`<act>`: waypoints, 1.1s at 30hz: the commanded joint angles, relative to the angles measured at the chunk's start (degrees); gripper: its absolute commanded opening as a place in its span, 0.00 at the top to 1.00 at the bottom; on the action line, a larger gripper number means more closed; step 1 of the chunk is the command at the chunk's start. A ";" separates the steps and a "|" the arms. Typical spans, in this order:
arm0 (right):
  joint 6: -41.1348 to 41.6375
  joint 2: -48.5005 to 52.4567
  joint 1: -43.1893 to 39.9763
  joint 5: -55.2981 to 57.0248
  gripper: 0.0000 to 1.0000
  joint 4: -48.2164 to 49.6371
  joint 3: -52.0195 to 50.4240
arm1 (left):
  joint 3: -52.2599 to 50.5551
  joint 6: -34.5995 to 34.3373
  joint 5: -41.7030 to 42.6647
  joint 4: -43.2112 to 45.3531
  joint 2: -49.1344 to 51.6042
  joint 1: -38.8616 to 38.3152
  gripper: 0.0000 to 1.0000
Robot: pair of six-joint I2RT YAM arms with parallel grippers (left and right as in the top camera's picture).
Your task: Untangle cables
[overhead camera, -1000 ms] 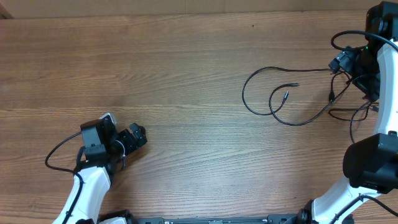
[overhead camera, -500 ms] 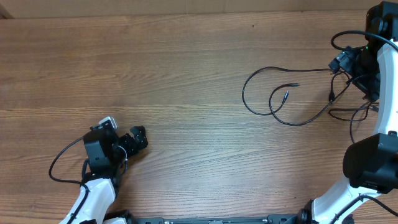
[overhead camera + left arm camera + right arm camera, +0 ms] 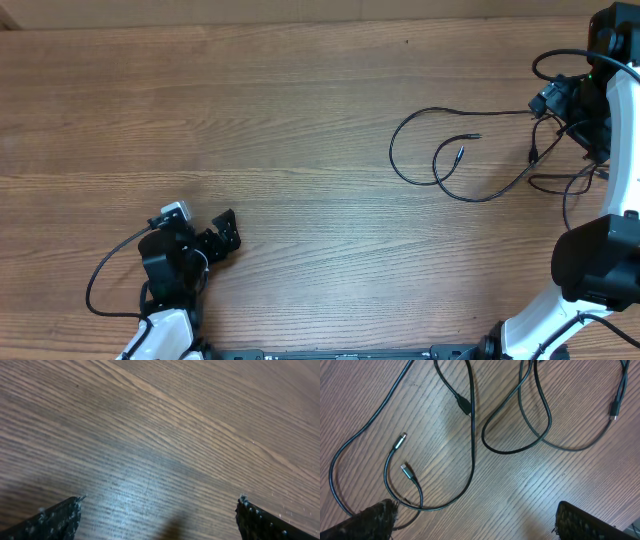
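The cables (image 3: 470, 196) are thin black cords lying in loose, overlapping loops on the wooden table at the right. Two small plug ends (image 3: 460, 153) rest inside the loops. In the right wrist view the cables (image 3: 470, 450) cross one another, with plugs at the left (image 3: 400, 441) and at the top right (image 3: 615, 410). My right gripper (image 3: 475, 525) is open and empty, hovering above the cables; it also shows in the overhead view (image 3: 552, 100). My left gripper (image 3: 222, 235) is open and empty at the front left, far from the cables, over bare wood in its wrist view (image 3: 159, 520).
The thicker black wires of the right arm (image 3: 575, 180) hang by the table's right edge, close to the cables. The left arm's wire (image 3: 100, 290) loops near the front left edge. The wooden table (image 3: 250, 120) stretches between the two arms.
My left arm has drawn back toward the front edge, its gripper moving slightly down and staying open. The right arm and the cables have not moved.
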 commanded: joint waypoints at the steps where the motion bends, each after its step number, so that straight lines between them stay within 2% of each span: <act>1: 0.22 -1.84 0.00 -0.28 0.00 0.28 -0.09 | -3.13 0.79 0.50 -1.66 -0.98 -0.42 0.00; 17: 0.22 -1.84 0.00 -0.28 0.00 0.28 -0.09 | -3.06 1.18 1.73 -12.94 -5.20 -0.44 0.00; 33: 0.22 -1.84 0.00 -0.28 0.00 0.28 -0.09 | -3.08 1.20 1.97 -24.20 -14.99 -0.44 0.00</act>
